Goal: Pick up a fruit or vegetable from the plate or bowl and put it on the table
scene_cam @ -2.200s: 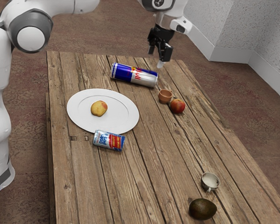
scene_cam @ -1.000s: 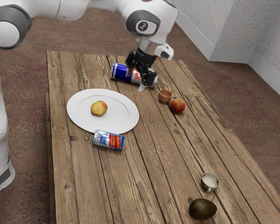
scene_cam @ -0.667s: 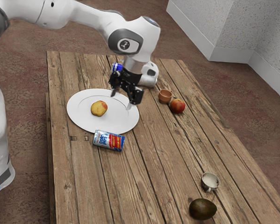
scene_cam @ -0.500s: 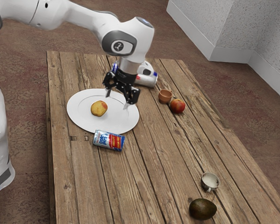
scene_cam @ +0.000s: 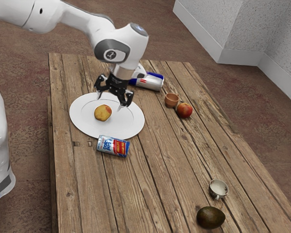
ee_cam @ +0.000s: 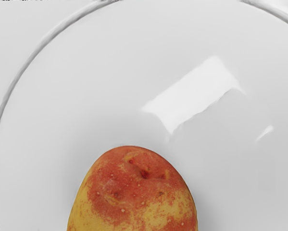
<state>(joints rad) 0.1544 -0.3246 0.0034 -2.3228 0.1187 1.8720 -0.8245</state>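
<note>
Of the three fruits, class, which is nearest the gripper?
The yellow-red fruit, alone on the white plate; the red apple and dark avocado lie farther off on the table.

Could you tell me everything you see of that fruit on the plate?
The fruit is rounded, slightly elongated and apparently whole, its yellow skin blushed red with small pale specks. A darker dimple marks the red part. It rests on the white plate, below my open gripper, whose fingers don't grip it.
</note>
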